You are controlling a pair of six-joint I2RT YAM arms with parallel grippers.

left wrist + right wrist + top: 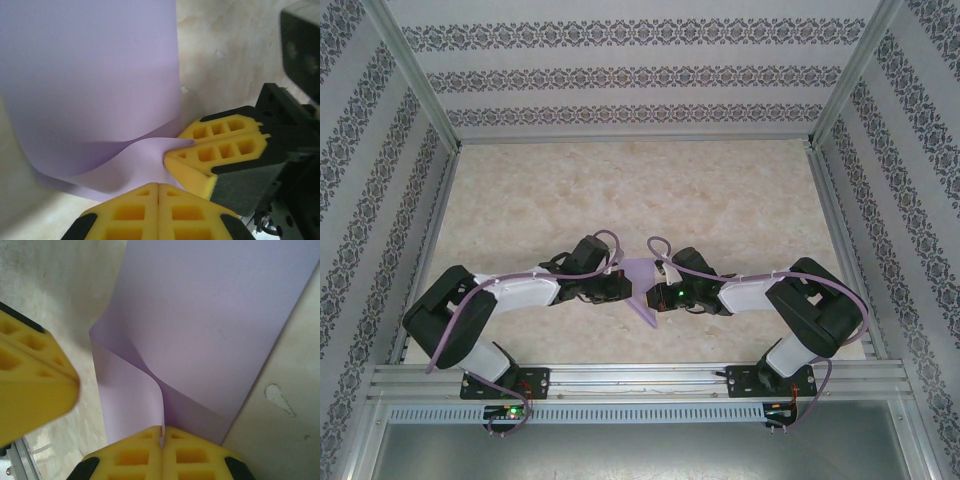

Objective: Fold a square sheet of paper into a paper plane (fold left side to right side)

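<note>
- Right claw is clamped shut on the curled, thin lavender-purple square sheet of paper.
- Left claw shut too; can't tell if it's pinching any.

Setting: a robotics lab test cell, not a home or a shop. Evidence — the bench has a marble-look top and is boxed in at its far, left and right edges by wall panels printed with ornamental stripes, held in bare aluminium frame posts. Along the bench's near edge an aluminium rail carries the bolted bases of the left arm and right arm. A slotted cable duct runs just beside the rail. A green indicator light glows on the right arm's wrist. The left gripper and right gripper have yellow moulded fingers with square pockets — rig hardware. There is a chipped mark in the bench surface.
</note>
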